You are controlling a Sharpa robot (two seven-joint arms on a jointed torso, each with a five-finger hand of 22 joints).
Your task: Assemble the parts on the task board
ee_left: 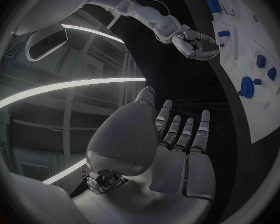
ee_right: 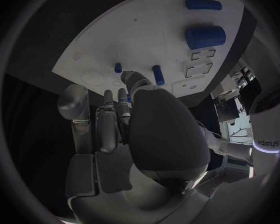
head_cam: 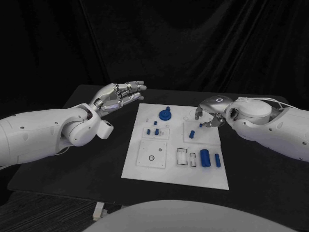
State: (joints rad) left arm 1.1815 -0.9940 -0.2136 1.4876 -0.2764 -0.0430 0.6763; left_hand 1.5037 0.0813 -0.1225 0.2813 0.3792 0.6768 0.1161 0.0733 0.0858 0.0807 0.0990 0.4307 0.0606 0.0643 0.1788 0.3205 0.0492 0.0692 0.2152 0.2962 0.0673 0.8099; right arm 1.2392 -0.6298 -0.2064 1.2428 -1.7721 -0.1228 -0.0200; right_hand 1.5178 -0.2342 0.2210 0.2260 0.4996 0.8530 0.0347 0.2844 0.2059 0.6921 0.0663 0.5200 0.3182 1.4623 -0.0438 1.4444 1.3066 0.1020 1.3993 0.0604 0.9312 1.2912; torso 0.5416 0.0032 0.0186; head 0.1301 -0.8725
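The left hand (head_cam: 117, 96) hovers over the black counter (head_cam: 71, 159) just off the task board's left edge, palm turned sideways and its fingers (ee_left: 202, 127) straight and apart, holding nothing; the left wrist view shows the same flat, empty palm. The white task board (head_cam: 154, 176) lies in the middle of the counter; near its far end stands a round blue part (head_cam: 165, 115) with a peg on top, and below it a few small blue pegs (head_cam: 153, 131) stand in the board; further right, a small upright blue piece (head_cam: 192, 134) stands near the centre, and toward the near right corner a thick blue cylinder (head_cam: 205, 158) lies beside a thinner blue rod (head_cam: 217, 161). The right hand (head_cam: 214, 112) hangs over the board's far right corner, palm down, its fingers (ee_right: 107, 109) curled downward toward the surface; whether they pinch anything I cannot tell.
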